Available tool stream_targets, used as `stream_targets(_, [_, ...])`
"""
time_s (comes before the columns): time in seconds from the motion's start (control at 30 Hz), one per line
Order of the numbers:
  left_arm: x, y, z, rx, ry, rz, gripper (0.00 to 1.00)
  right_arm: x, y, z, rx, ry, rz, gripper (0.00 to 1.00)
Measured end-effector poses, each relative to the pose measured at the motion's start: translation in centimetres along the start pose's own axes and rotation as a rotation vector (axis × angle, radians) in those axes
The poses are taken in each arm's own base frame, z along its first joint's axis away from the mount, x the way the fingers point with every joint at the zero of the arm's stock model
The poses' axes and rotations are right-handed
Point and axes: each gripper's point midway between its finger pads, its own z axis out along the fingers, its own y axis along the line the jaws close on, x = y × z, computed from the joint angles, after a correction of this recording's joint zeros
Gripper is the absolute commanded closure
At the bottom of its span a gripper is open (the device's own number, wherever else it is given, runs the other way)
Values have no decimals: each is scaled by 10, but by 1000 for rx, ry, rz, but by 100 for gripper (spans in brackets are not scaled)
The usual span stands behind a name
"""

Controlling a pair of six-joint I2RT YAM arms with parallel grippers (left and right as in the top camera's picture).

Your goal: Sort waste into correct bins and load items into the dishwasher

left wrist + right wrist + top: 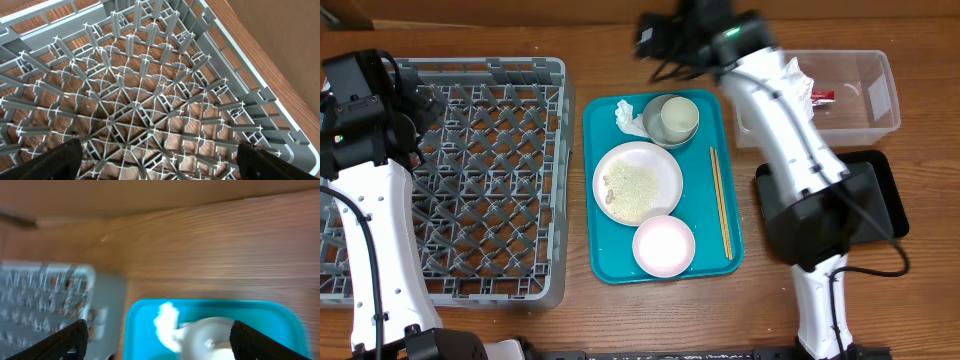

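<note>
Serving tray [700, 190] mid-table — dish rack [558, 180] to its left, tub [880, 100] right

Black tray [885, 200]: left part hidden under right arm [790, 120]. Tub [892, 95]: left end behind same arm; wrapper [822, 97] inside, too small to read. Rack [490, 200]: left side under left arm [380, 230], edge cut off. Right wrist view: napkin [167, 322] and cup [210, 339] blurred, cup cut off below.

Grey lattice grid patterns the dish rack [490, 180] on a brown wood-grain worktop [650, 310]. The teal tray [700, 200] shows a white plate [665, 160] speckled with pale crumbs [635, 190], a pinkish-white bowl [664, 246], a grey-green bowl [650, 108], a white cup [678, 117], a white napkin [628, 118] and tan chopsticks [720, 200]. A red wrapper [822, 96] shows through the clear tub [890, 100]; the shallow tray [885, 190] is black.
</note>
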Motion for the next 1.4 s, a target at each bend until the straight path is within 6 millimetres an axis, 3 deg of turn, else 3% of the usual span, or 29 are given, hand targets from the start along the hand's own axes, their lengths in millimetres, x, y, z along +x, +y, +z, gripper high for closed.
stream_targets(0.1, [0,0,0,0,0,0,0,24,44,19,-2,-9,-151,9])
stream_targets(0.17, [0,0,0,-1,0,0,0,39,52,35,27,0,-208,10])
stream_targets(0.33, [0,0,0,0,0,0,0,91,37,98,164,84,-339,10])
stream_targets(0.47, [0,0,0,0,0,0,0,116,19,127,233,138,-387,11])
stream_targets(0.7, [0,0,0,0,0,0,0,137,13,144,212,203,-399,12])
stream_targets(0.9, [0,0,0,0,0,0,0,145,14,148,188,227,-395,23])
stream_targets(1.2, [0,0,0,0,0,0,0,149,13,155,184,223,-367,24])
stream_targets(1.4, [0,0,0,0,0,0,0,166,1,165,204,252,-367,27])
